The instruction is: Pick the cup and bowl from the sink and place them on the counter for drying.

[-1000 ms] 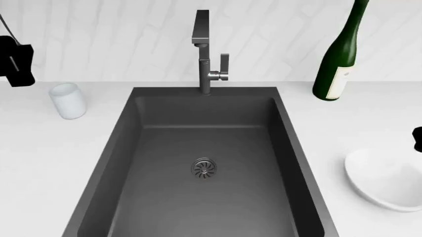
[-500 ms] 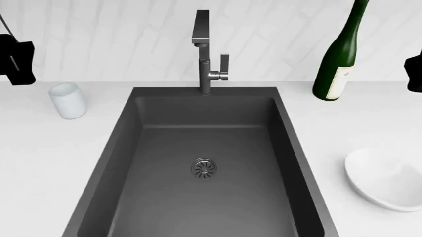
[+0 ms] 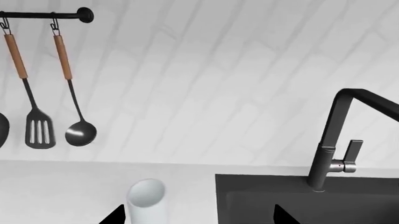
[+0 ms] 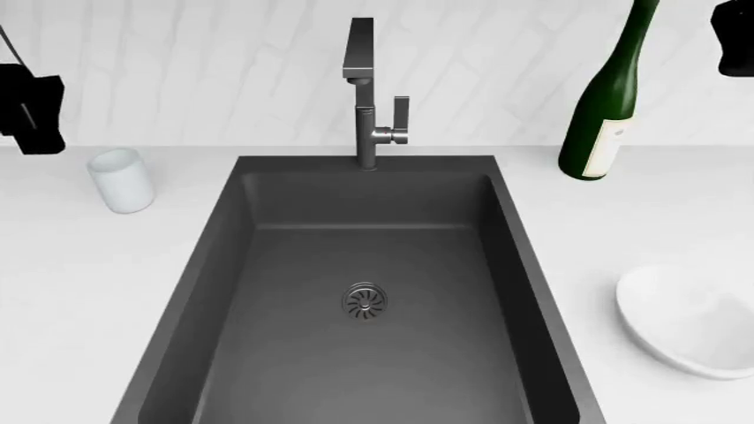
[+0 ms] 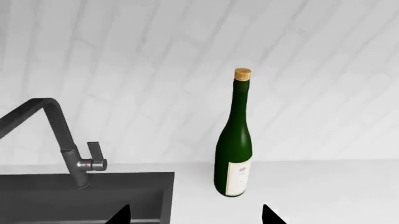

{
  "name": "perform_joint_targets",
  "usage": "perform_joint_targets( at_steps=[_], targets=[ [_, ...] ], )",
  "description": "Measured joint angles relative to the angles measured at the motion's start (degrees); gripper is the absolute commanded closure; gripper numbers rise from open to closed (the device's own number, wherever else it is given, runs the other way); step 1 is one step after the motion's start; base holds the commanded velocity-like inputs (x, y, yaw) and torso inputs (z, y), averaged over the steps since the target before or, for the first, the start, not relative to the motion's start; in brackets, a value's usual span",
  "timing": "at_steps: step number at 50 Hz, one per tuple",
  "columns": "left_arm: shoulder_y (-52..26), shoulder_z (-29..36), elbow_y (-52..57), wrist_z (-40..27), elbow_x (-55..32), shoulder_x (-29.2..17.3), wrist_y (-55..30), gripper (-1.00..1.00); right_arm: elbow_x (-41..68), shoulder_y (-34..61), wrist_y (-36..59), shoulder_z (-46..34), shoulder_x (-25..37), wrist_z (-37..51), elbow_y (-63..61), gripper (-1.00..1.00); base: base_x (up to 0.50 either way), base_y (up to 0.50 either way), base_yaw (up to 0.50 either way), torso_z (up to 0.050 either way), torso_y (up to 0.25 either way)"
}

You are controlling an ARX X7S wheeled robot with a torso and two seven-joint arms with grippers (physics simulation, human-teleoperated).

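Observation:
The white cup (image 4: 122, 180) stands upright on the white counter (image 4: 71, 283), left of the dark sink (image 4: 295, 371). The white bowl (image 4: 693, 329) rests on the counter right of the sink, partly cut off by the picture's edge. The basin holds only its drain (image 4: 365, 300). High at the far left, my left gripper (image 4: 30, 110) hangs above and in front of the cup. In the left wrist view it (image 3: 199, 219) is open, and the cup (image 3: 146, 205) shows just inside one fingertip (image 3: 115, 217). My right gripper (image 4: 733, 26) is raised at the top right corner, well above the bowl, and stands open (image 5: 196, 218) holding nothing.
A tall green wine bottle (image 4: 606, 97) stands at the back right of the counter, ahead of my right gripper. The grey faucet (image 4: 371, 97) rises behind the sink. A slotted spatula (image 3: 39, 134) and a ladle (image 3: 79, 133) hang from a wall rail.
My right gripper has risen from beside the bowl up to the top right corner of the head view. The left gripper, cup and bowl have not moved.

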Motion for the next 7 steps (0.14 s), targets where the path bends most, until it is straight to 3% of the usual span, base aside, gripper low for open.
perform_joint_targets(
  at_steps=[7],
  targets=[
    [0.24,-0.26,0.17,0.98,0.80,-0.02,0.18,-1.00,-2.65,2.15,0.05,-0.90,-1.31,-2.22,1.11,-1.00,0.00,0.00,0.00,0.000,0.000]
  ],
)
